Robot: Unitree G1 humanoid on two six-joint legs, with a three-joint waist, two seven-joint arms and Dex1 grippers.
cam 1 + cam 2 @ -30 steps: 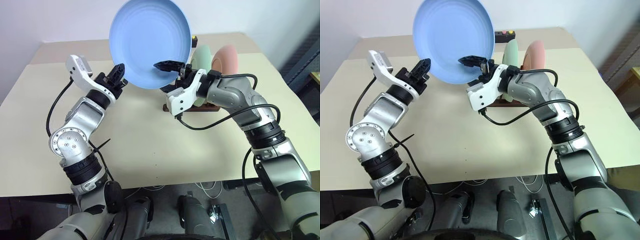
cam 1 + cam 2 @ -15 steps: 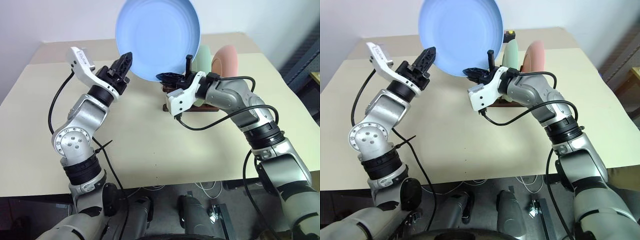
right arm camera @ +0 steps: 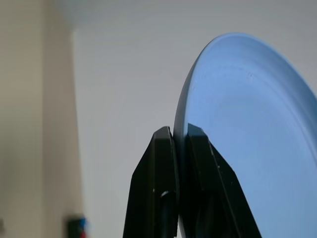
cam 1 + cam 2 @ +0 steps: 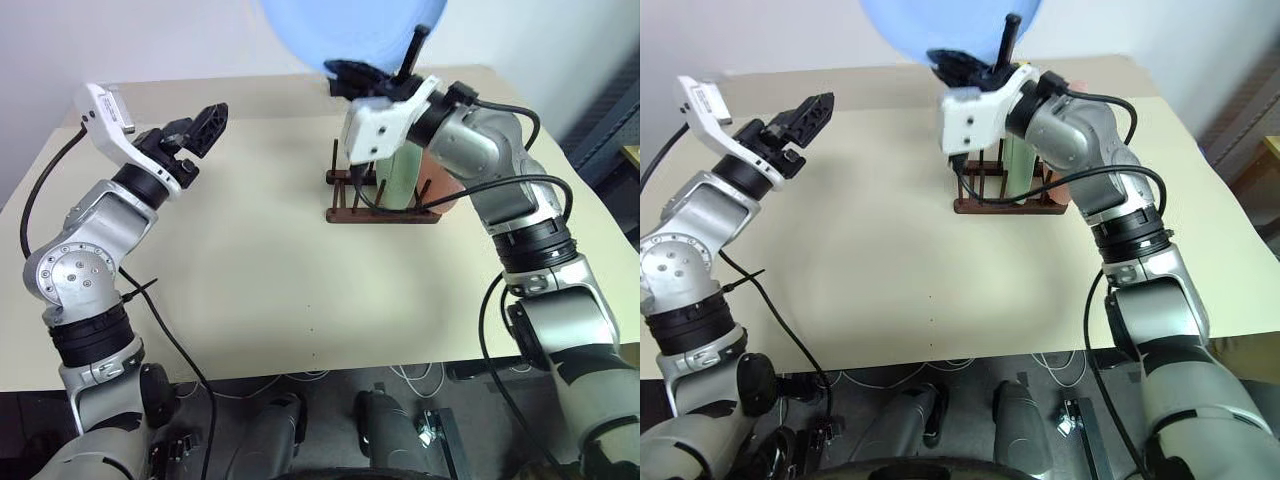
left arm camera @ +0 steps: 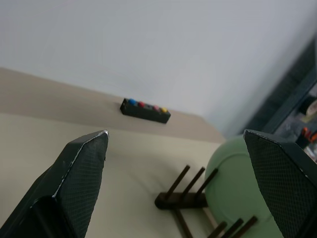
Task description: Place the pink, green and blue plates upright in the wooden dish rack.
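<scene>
Rack: a small dark brown wooden dish rack (image 4: 380, 205) with thin upright pegs is seen on the beige table (image 4: 250, 280).
Green plate: a pale mint green round plate (image 4: 405, 178) is seated upright between the pegs; counted as done.
Pink plate: a salmon pink round plate (image 4: 447, 190) is glimpsed behind the right arm, at the rack's far end; apparently racked, seating not verifiable.
Blue plate: a light blue round plate (image 4: 950, 25) is held high above the rack, not yet slotted.
Right gripper (image 3: 179, 148): clamped tight on the blue plate's rim.
Left gripper (image 5: 181, 163): jaws spread wide, nothing held, well apart from the plates.
Progress: two of three judged placed; lowering the blue plate into the free left pegs is left.
</scene>
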